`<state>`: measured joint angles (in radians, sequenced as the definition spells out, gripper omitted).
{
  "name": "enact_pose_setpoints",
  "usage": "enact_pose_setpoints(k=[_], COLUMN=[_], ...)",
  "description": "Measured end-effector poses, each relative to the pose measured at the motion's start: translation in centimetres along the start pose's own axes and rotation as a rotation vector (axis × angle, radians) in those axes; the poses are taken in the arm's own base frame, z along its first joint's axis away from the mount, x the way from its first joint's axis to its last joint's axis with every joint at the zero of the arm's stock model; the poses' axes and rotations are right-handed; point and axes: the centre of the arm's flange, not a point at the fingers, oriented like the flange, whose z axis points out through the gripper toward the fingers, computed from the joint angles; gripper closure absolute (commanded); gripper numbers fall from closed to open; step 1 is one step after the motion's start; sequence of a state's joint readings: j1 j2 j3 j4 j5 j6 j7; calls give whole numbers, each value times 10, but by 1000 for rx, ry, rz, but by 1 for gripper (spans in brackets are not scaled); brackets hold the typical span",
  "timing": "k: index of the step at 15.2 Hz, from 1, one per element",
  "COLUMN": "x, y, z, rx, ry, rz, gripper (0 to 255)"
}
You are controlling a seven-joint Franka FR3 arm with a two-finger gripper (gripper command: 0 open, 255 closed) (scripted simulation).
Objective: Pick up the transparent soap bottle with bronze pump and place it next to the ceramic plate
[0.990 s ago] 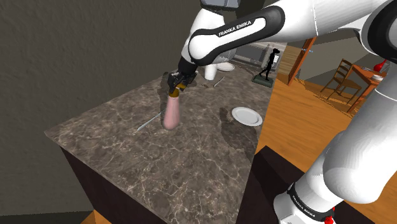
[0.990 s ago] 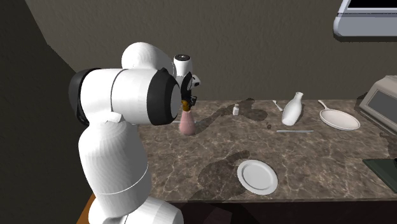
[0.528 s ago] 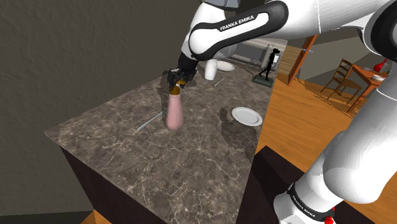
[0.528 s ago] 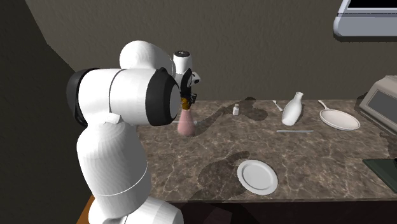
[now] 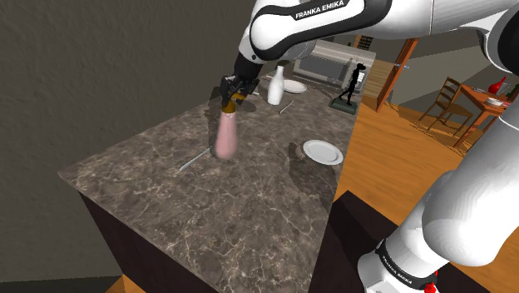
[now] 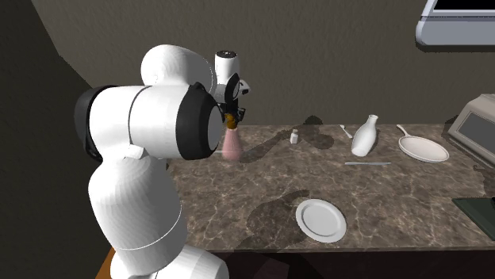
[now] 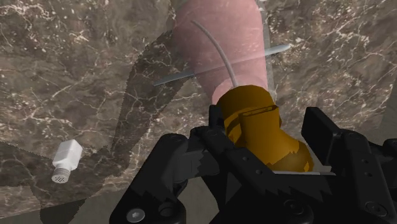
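I see the fingers (image 7: 323, 130) clamped on the bronze pump (image 7: 254, 130) of the bottle (image 5: 225, 140). Its pink body hangs under them over the surface (image 5: 249, 216), well apart from the plate (image 5: 322, 151).

Black fingers (image 7: 327, 137) clasp bronze pump (image 7: 254, 124) of pink bottle (image 7: 216, 44); white shaker (image 7: 63, 162) on marble counter (image 7: 76, 57).

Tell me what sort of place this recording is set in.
Probably a home kitchen: a marbled stone counter carries a white plate, a white pan and a small shaker, and a wooden chair stands on the wood floor beyond.
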<state>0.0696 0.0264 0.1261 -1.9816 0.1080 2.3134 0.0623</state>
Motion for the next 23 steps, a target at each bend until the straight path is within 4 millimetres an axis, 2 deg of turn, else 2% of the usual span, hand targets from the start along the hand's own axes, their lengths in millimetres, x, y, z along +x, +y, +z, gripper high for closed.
enact_pose_setpoints(k=[23], x=[35], y=[-14], z=[-115], rx=[0], ry=[0], rz=[0], gripper=[255])
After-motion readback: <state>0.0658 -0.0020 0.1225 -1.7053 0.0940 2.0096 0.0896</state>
